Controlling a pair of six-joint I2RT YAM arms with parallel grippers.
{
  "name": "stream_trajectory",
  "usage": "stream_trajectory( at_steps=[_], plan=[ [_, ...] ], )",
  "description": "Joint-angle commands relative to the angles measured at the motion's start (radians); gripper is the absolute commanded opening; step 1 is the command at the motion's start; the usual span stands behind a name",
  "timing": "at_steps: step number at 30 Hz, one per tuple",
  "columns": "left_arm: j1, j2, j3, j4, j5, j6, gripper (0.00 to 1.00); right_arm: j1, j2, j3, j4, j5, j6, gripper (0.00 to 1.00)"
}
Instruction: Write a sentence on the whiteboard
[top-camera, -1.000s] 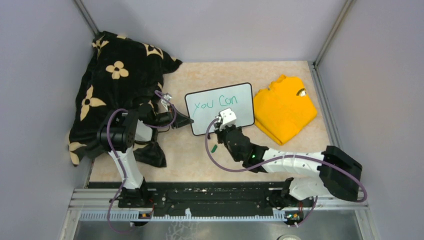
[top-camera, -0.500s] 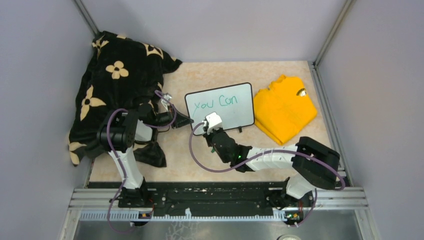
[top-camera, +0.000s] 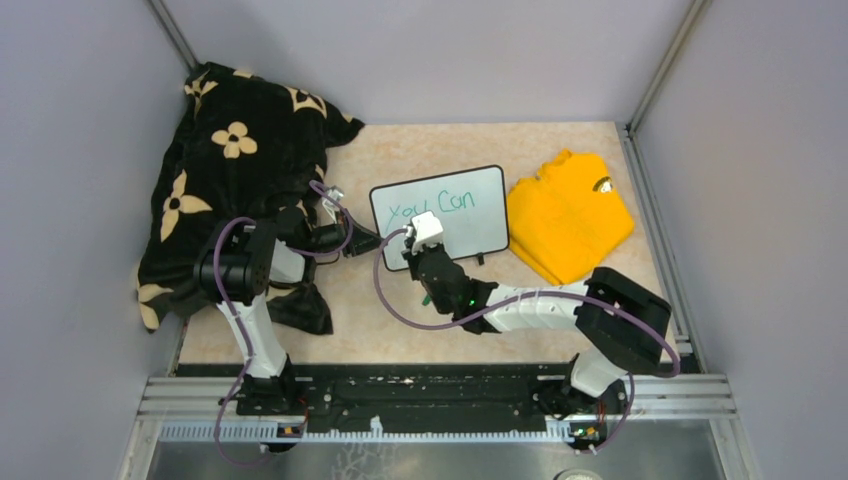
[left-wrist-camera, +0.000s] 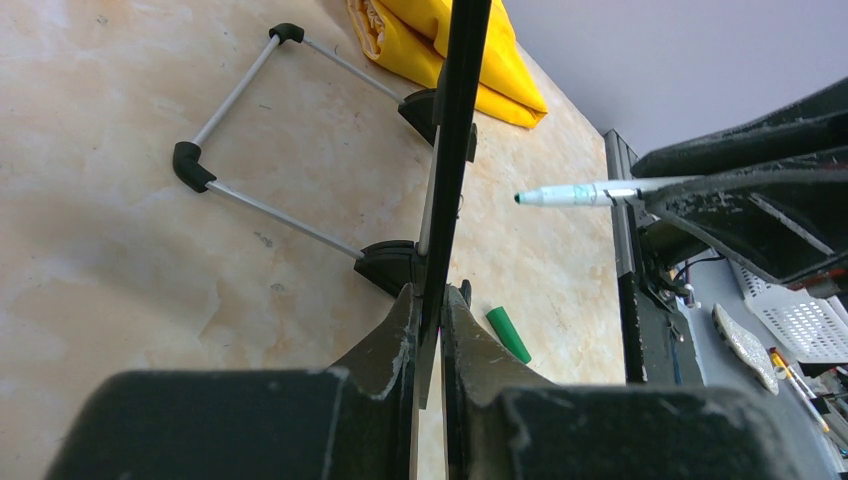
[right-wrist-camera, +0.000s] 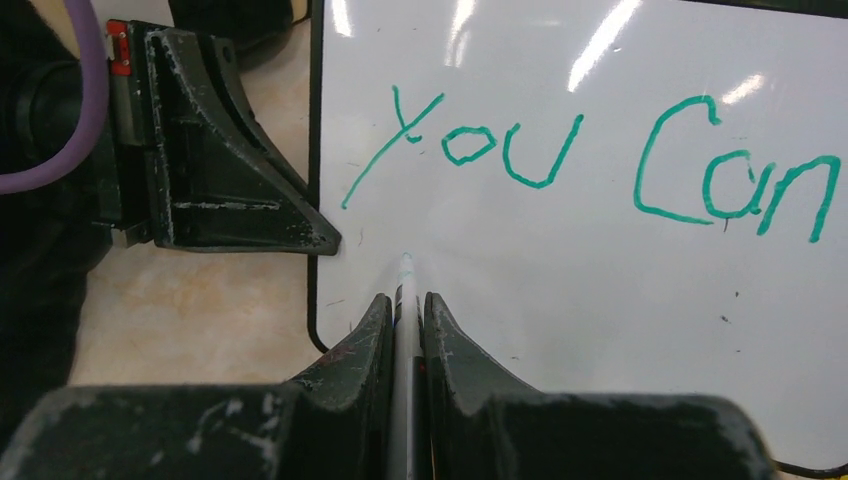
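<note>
The whiteboard stands propped at mid table, black-framed, with "You Can" in green on it. My left gripper is shut on its left edge, seen edge-on in the left wrist view. My right gripper is shut on a white marker with a green tip, its tip pointing at the lower left of the board under the "Y", a short gap from the surface in the left wrist view. The green marker cap lies on the table in front of the board.
A folded yellow shirt lies right of the board. A black blanket with cream flowers is heaped at the back left, beside the left arm. The board's wire stand sticks out behind it. Grey walls enclose the table.
My right gripper with the marker moved left along the board, from under "Can" to the lower left under "You". The left gripper and board have not moved.
</note>
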Motion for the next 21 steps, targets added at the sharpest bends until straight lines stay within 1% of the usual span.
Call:
stream_trajectory(
  at_steps=[1,7,21],
  plan=[
    [-0.011,0.016,0.005,-0.060,0.000,0.015,0.00,-0.027,0.019,0.052,0.006,-0.012,0.023,0.00],
    [-0.011,0.015,0.005,-0.066,0.001,0.020,0.00,-0.059,0.023,0.056,-0.004,-0.031,0.039,0.00],
    [-0.011,0.012,0.008,-0.079,0.001,0.028,0.00,-0.081,0.048,0.045,-0.009,-0.045,0.056,0.00]
  ],
)
